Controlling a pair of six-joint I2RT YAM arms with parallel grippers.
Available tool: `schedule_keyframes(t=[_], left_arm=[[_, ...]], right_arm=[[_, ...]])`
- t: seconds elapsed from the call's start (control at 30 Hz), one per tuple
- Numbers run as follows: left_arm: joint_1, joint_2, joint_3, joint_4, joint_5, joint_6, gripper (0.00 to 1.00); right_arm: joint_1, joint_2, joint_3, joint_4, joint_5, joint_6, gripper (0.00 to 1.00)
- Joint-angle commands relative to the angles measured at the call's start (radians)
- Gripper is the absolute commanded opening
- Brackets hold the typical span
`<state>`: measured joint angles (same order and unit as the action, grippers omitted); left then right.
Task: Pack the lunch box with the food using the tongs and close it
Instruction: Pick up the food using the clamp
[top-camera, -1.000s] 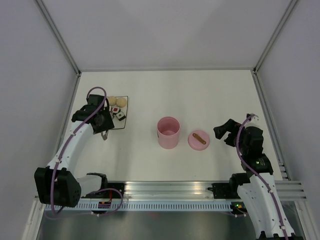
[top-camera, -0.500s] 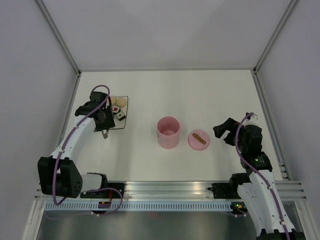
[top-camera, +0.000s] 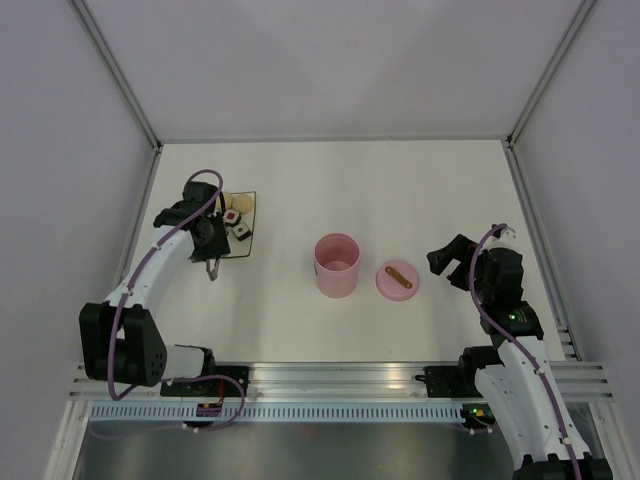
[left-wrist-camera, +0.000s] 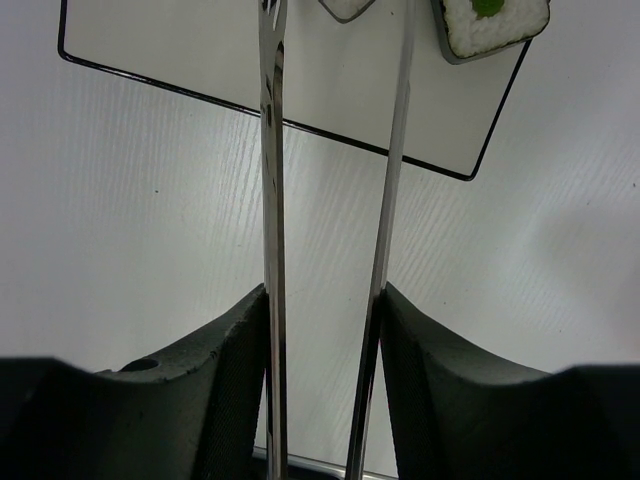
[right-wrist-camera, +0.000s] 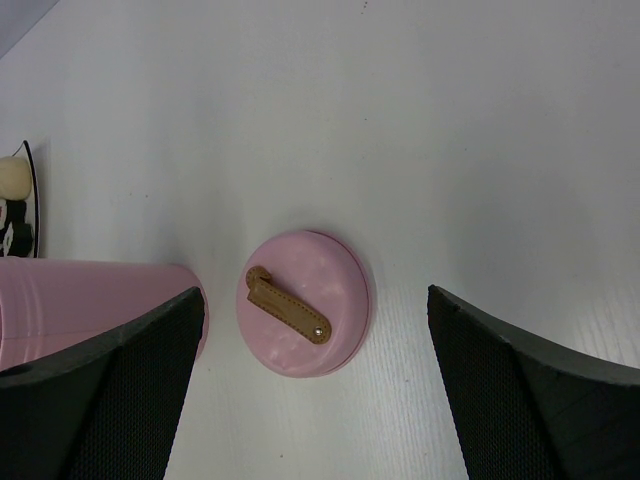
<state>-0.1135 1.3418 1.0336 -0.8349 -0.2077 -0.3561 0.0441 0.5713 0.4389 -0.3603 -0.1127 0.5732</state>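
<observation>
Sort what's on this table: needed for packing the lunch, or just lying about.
Job: pink cylindrical lunch box; round pink lid with brown strap; long silver metal tongs; round beige balls; black-and-white sushi-like pieces.
Lying about: white black-edged mat under the food; silver metal rail at the near edge.

So the lunch box (top-camera: 337, 265) is a soft pink, and the lid (right-wrist-camera: 306, 303) is the same pink, a bit marbled, with a tan-brown stitched strap (right-wrist-camera: 288, 306). The tongs (left-wrist-camera: 272, 250) are shiny silver. Food-wise there are pale beige balls (top-camera: 243, 204) and a sushi piece (left-wrist-camera: 492, 25) that's white with a dark rim and a green spot. The mat (left-wrist-camera: 300, 90) is white with a thin black outline, the tabletop (top-camera: 400, 190) is white with a faint grain, and the left fingers (left-wrist-camera: 215, 400) are matte black.
</observation>
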Motion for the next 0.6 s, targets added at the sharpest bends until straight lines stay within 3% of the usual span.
schedule_keyframes(t=[0.0, 0.57], left_arm=[[0.002, -0.035, 0.017, 0.040, 0.017, 0.032, 0.50], [0.002, -0.155, -0.009, -0.029, -0.041, 0.026, 0.47]], right_arm=[[0.002, 0.002, 0.004, 0.024, 0.019, 0.014, 0.98], [0.003, -0.011, 0.006, 0.006, 0.025, 0.020, 0.98]])
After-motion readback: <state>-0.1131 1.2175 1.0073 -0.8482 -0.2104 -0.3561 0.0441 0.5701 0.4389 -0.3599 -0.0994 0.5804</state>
